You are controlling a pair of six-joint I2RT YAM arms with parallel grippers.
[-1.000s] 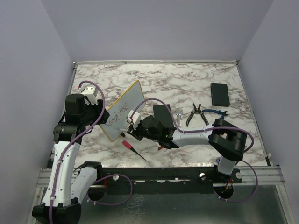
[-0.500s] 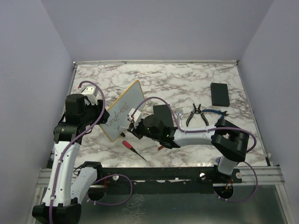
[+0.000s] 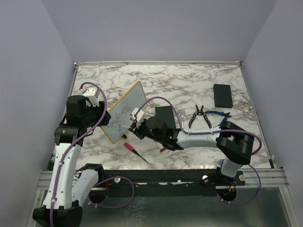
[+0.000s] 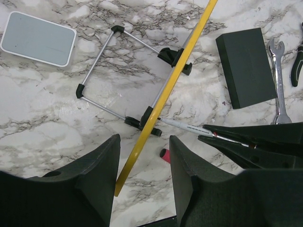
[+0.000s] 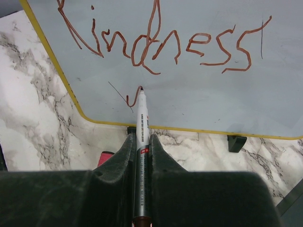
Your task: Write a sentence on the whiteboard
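Observation:
The whiteboard (image 3: 128, 108), yellow-framed, leans on a wire stand (image 4: 102, 56); the left wrist view catches it edge-on (image 4: 175, 75). One line of the sentence, the red-brown word "Kindness" (image 5: 161, 45), crosses its pale face (image 5: 199, 99). Below that word sits a short fresh stroke. My right gripper (image 5: 141, 139) is shut on a white marker (image 5: 142, 120) whose tip touches the board at that stroke. My left gripper (image 4: 144, 142) stands open with the board's upper yellow edge between its fingers, nearer the left one. From above, that gripper (image 3: 100, 124) is at the board's left corner.
A red-handled screwdriver (image 3: 135, 151) lies in front of the board, with a red cap (image 4: 164, 154) close by. A black slab (image 4: 246, 66), a wrench (image 4: 279, 80) and pliers (image 3: 199, 116) lie to the right. A second black slab (image 3: 222, 94) is far right. A white box (image 4: 39, 39) lies behind.
My right gripper has risen a little along the board's lower part with the marker. The left arm and the board have stayed put.

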